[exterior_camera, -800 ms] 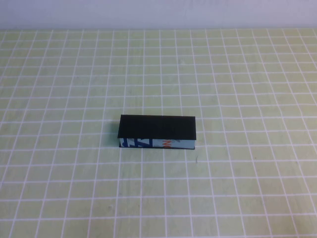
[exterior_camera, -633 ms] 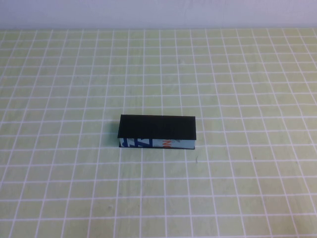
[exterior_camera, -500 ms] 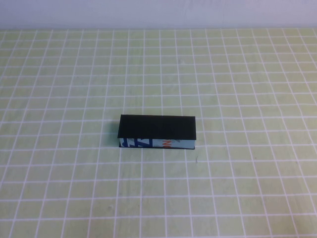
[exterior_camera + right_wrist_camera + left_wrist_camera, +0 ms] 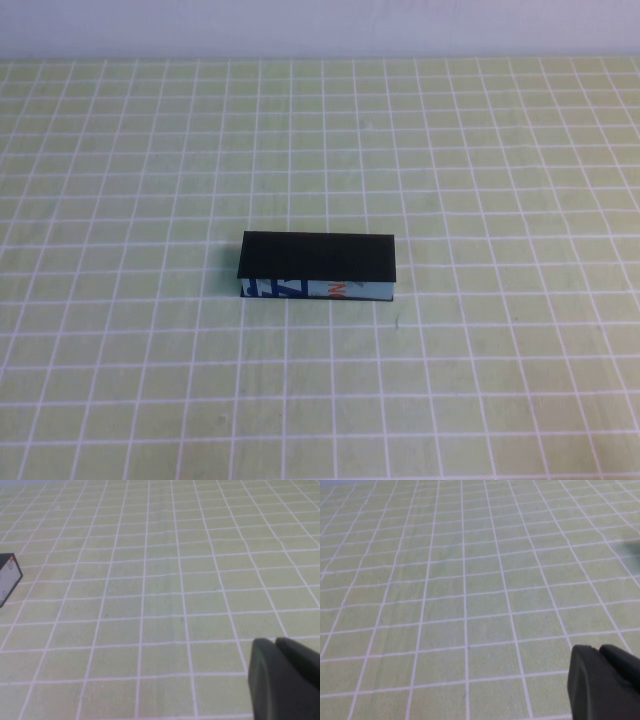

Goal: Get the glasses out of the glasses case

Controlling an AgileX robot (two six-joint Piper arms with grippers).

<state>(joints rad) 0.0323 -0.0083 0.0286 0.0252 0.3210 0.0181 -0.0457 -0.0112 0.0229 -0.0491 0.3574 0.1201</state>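
Both of my end effectors are waiting off the near edge of the counter, out of the high view. My left end effector is showing only a dark corner over bare grid; I cannot tell its state. Mid-counter, the glasses case is lying closed, printed side facing me, so the glasses are hidden inside. My right end effector, state also unclear, is glimpsing the case's end. I am judging the risk as pushing the light case across the counter while prying its lid.
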